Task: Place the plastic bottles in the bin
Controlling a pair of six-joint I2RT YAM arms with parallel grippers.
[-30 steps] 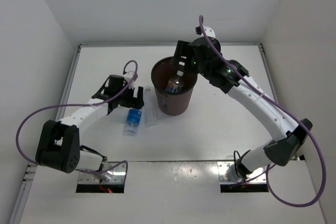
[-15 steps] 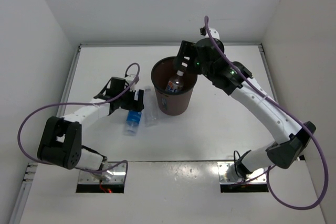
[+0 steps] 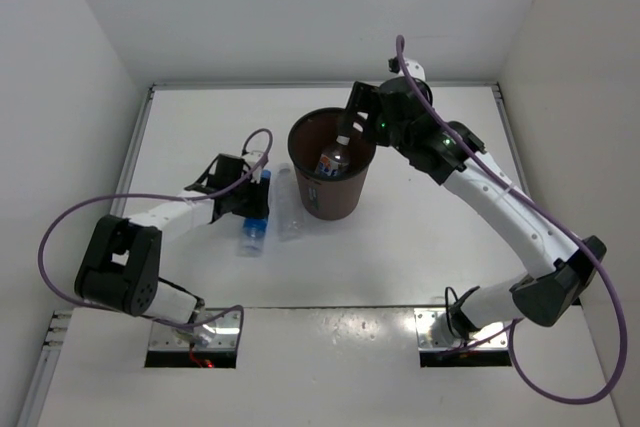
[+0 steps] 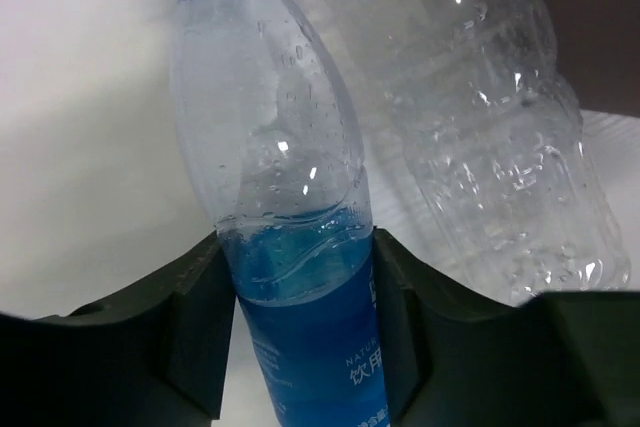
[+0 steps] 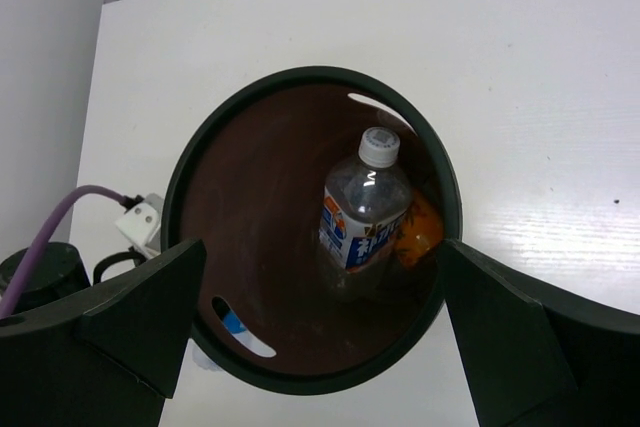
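Observation:
The bin [image 3: 331, 203] is a dark brown round wastebasket standing mid-table. Inside it [image 5: 200, 152] a clear bottle with a white label [image 5: 365, 212] leans against a short orange bottle [image 5: 420, 232]. My right gripper [image 3: 347, 129] hovers open over the rim, its fingers [image 5: 130, 322] wide apart with nothing between them. Left of the bin, a clear bottle with blue cap and label [image 3: 253, 228] lies on the table beside a plain clear bottle [image 3: 288, 213]. My left gripper [image 4: 305, 337] is closing on the blue-label bottle [image 4: 300, 277] at its label; the plain bottle [image 4: 480, 147] lies just to its right.
White walls close in the table at left, back and right. A purple cable [image 3: 60, 237] loops from the left arm over the table's left side. The bin's wall [image 4: 600, 17] stands just right of the plain bottle. Handle slots [image 5: 245, 337] pierce the bin's rim.
My left gripper has slid forward around the blue-label bottle and is closing on it. The right gripper has drifted slightly to the right above the bin, still open.

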